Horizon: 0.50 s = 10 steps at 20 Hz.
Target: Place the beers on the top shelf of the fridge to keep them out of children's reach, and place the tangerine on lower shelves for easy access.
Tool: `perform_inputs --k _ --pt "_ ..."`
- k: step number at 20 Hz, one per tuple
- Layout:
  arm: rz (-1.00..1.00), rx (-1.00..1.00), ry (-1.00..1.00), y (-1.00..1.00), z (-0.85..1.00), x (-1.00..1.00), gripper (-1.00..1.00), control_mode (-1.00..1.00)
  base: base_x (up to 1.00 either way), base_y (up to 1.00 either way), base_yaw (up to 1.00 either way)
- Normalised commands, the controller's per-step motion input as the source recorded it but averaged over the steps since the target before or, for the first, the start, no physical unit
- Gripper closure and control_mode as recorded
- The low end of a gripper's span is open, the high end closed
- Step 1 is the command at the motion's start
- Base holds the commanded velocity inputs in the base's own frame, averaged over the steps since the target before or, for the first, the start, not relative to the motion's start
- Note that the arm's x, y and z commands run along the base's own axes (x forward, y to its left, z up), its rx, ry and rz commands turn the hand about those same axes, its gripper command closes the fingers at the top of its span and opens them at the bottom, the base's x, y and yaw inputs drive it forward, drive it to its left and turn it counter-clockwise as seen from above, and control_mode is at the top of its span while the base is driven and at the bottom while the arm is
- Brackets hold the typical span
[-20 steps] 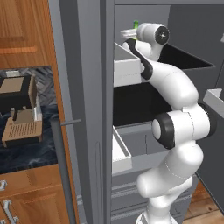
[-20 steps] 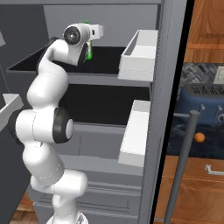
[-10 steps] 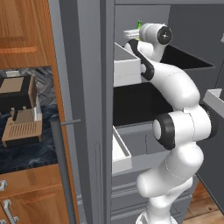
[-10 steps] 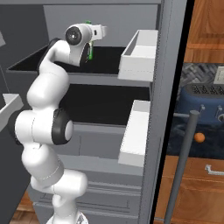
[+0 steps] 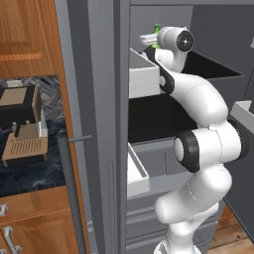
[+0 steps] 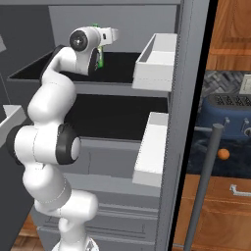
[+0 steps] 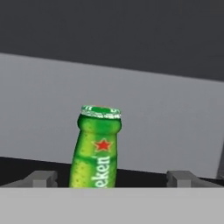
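From the left base view I see my arm reaching high into the fridge (image 5: 99, 124), with a green bottle (image 5: 157, 29) peeking just past the wrist, above the top shelf (image 5: 213, 69).

In the right base view the bottle (image 6: 100, 58) stands upright at the hand, over the black top shelf (image 6: 122, 61). The tangerine (image 6: 223, 154) sits well apart on the counter, below the blue toaster (image 6: 230, 115).

In the hand view the bottle (image 7: 97, 148) leans slightly between my two fingertips (image 7: 41, 178). The gripper (image 7: 114, 180) is spread wide, with clear gaps on both sides, so it holds nothing. I judge this glass to be stiff, slick, breakable and top-heavy. I'd grip its wider body, not the neck.
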Motion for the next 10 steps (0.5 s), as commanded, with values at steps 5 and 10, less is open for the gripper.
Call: perform_inputs --k 5,10 --pt "-0.02 -0.01 0.00 0.00 0.00 -0.01 -1.00 -1.00 0.00 0.00 0.00" --pt "-0.04 -0.01 -0.02 0.00 0.00 -0.05 -1.00 -1.00 0.00 0.00 0.00"
